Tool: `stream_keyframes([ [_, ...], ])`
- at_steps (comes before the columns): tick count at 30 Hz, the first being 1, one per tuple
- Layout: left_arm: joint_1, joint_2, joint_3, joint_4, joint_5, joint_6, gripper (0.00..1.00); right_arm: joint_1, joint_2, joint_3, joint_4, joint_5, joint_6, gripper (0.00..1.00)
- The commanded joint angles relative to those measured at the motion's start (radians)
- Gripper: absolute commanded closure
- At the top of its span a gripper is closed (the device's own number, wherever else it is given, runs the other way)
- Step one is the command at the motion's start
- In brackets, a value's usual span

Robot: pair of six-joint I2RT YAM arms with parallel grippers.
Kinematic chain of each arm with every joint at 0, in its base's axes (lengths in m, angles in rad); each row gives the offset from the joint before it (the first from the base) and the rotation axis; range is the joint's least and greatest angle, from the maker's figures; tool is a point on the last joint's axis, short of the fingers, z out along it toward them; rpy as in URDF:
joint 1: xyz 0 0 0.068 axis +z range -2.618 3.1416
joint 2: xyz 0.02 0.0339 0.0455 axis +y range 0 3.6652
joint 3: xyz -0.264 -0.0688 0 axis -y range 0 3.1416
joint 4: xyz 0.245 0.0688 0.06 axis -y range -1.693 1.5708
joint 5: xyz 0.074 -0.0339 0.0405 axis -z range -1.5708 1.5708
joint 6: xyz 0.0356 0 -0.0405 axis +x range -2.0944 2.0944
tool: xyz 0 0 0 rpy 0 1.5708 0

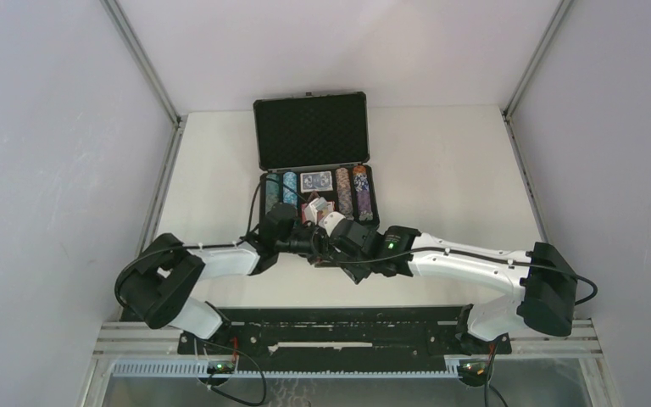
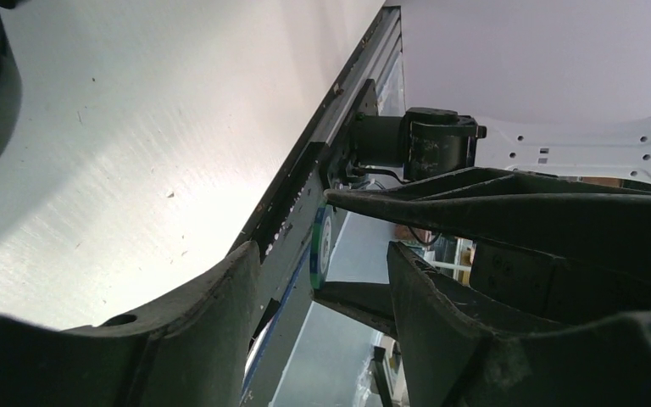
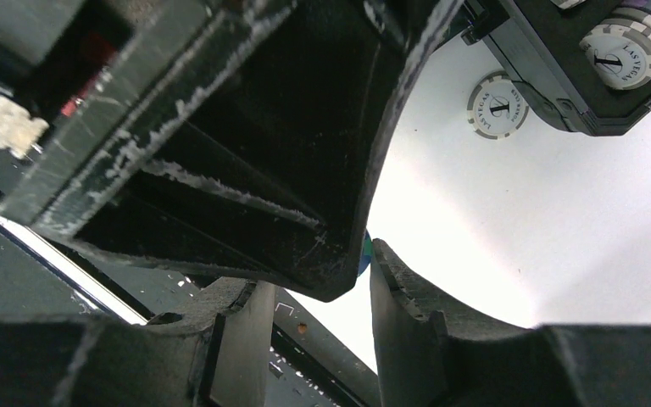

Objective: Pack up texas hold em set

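You are working with both arms crowded together at the centre of the overhead frame. The left gripper (image 1: pixel 309 246) and right gripper (image 1: pixel 335 248) are meeting tip to tip just below the open briefcase (image 1: pixel 309 131). The case is sitting at upper centre on the table (image 1: pixel 441 170), with its chip rows and card decks showing.

At the middle of the left wrist view a green-rimmed chip (image 2: pixel 321 246) is showing edge-on. It is sitting in the gap between the left fingers (image 2: pixel 212 322), which are standing well apart and not touching it. A dark finger of the right gripper is reaching in from the right of that frame, its tip at the chip. I cannot tell whether the right jaws are actually pinching it.

A loose chip (image 3: pixel 497 104) is lying flat at the upper right of the right wrist frame, just beside the case corner.

You are risking a drop here. If either arm pulls away before a firm grip is made, the chip may roll towards the table's near edge. The interleaved fingers may also snag each other, and a wide swing could knock the loose chip.
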Motion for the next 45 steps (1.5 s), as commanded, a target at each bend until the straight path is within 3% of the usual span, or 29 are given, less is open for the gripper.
stream_keyframes([
  [1,-0.022,0.019,0.024,0.094,0.028,-0.031,0.39,-0.003,-0.046,0.010,0.015,0.007,-0.017,0.57],
  [35,-0.082,0.090,0.053,0.134,0.061,-0.009,0.59,-0.012,-0.057,0.010,0.023,-0.009,-0.020,0.57],
  [41,-0.083,0.091,0.054,0.134,0.061,-0.008,0.72,-0.012,-0.055,0.010,0.023,-0.011,-0.021,0.57],
  [45,-0.083,0.089,0.051,0.134,0.057,-0.005,0.99,-0.012,-0.055,0.010,0.023,-0.013,-0.020,0.57],
])
